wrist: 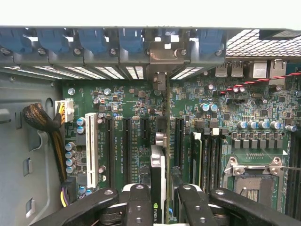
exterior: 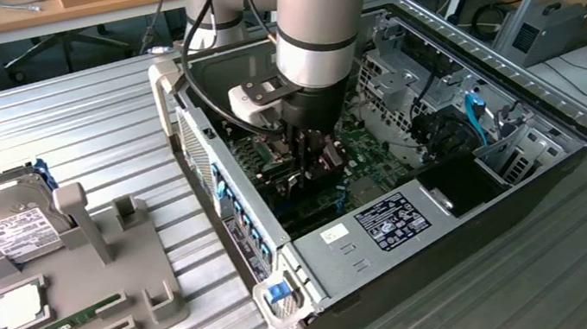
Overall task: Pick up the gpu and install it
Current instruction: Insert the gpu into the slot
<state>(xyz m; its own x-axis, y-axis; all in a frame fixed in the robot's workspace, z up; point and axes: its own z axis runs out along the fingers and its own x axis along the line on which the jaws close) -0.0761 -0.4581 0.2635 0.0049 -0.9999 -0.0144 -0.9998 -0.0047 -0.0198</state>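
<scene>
The gpu (wrist: 158, 175) shows edge-on in the wrist view as a thin dark card standing upright over the green motherboard (wrist: 127, 127), in line with the black expansion slots. Its silver bracket end (wrist: 162, 59) reaches the rear slot opening of the case. My gripper (wrist: 163, 198) is shut on the card, one black finger on each side. In the exterior view the gripper (exterior: 309, 152) is down inside the open computer case (exterior: 396, 228), with the gpu (exterior: 320, 165) dark between its fingers. Whether the card sits fully in its slot I cannot tell.
A grey fixture (exterior: 111, 270) at the exterior view's left holds a silver hard drive (exterior: 6, 225), a green memory stick (exterior: 56, 325) and a processor chip (exterior: 18, 308). Cable bundles (wrist: 44, 127), blue slot latches (wrist: 94, 40) and the processor socket (wrist: 256, 172) crowd the case.
</scene>
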